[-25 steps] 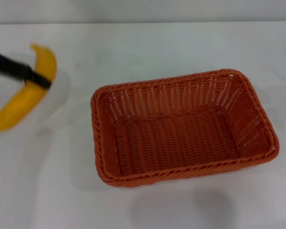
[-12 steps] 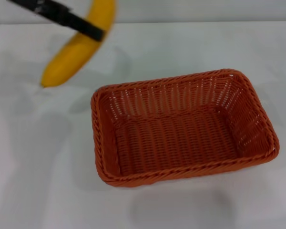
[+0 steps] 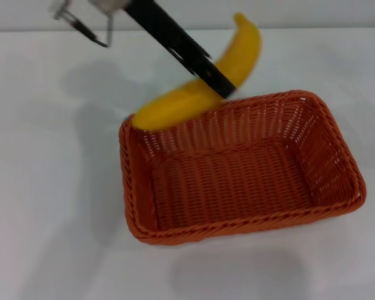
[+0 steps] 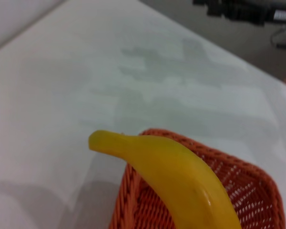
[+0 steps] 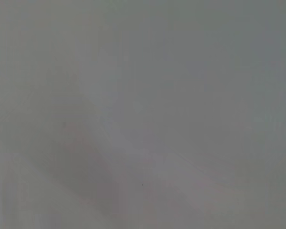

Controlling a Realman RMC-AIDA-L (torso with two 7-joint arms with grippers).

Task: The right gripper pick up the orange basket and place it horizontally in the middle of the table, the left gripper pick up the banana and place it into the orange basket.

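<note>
Above the orange basket (image 3: 237, 169) (nothing inside), near its 11 o'clock rim, the left gripper (image 3: 220, 84) clamps the banana (image 3: 203, 84) aloft.

yellow banana (image 3: 175, 106), orange (woven) basket (image 3: 237, 187)

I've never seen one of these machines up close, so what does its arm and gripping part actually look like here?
Both arms show. The left gripper ends in a long, slim black bar-shaped finger with a squared tip. At its top sits a light silver-grey housing, and a thin dark wire loop hangs beside it. No markings are visible. The right arm is partly in sight at the left wrist view's top right.
</note>
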